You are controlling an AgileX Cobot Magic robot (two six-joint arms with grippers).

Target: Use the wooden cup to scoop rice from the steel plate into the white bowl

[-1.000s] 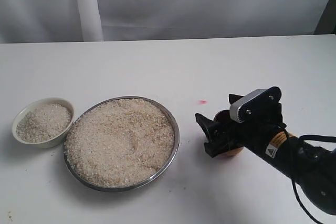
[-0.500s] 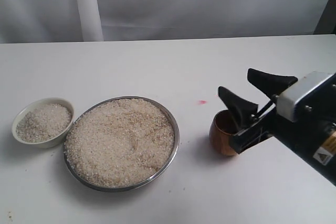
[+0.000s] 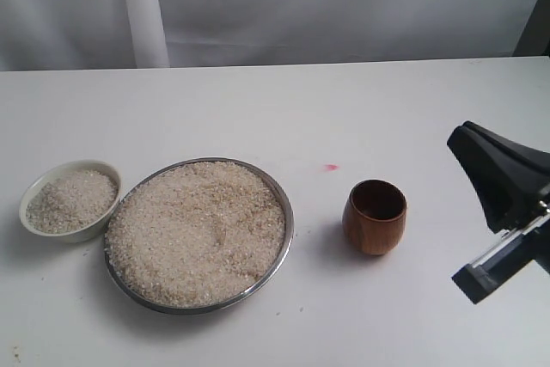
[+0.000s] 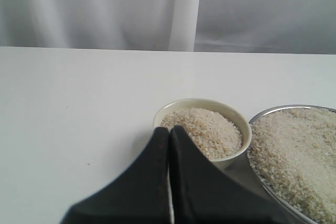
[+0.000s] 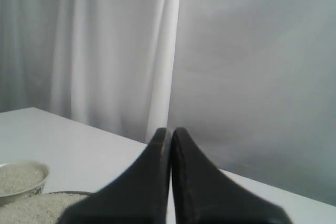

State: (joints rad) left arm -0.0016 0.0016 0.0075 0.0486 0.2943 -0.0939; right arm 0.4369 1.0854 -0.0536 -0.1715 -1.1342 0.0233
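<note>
The wooden cup (image 3: 375,216) stands upright and alone on the white table, right of the steel plate (image 3: 284,212). A broad heap of rice (image 3: 196,231) fills that plate. The white bowl (image 3: 34,185) at the far left also holds rice (image 3: 70,199). My right gripper (image 3: 457,137) is at the right edge, raised and well clear of the cup, its black fingers pressed together with nothing between them (image 5: 171,131). My left gripper (image 4: 169,128) is shut and empty, its tips just short of the white bowl (image 4: 237,120); it does not show in the exterior view.
A small pink mark (image 3: 331,167) lies on the table behind the cup. White curtains (image 3: 258,6) hang along the table's far edge. A dark post (image 3: 538,15) stands at the back right corner.
My right gripper let go of the wooden cup, drew back to the right and up, and its fingers closed. The cup stays upright on the table.
</note>
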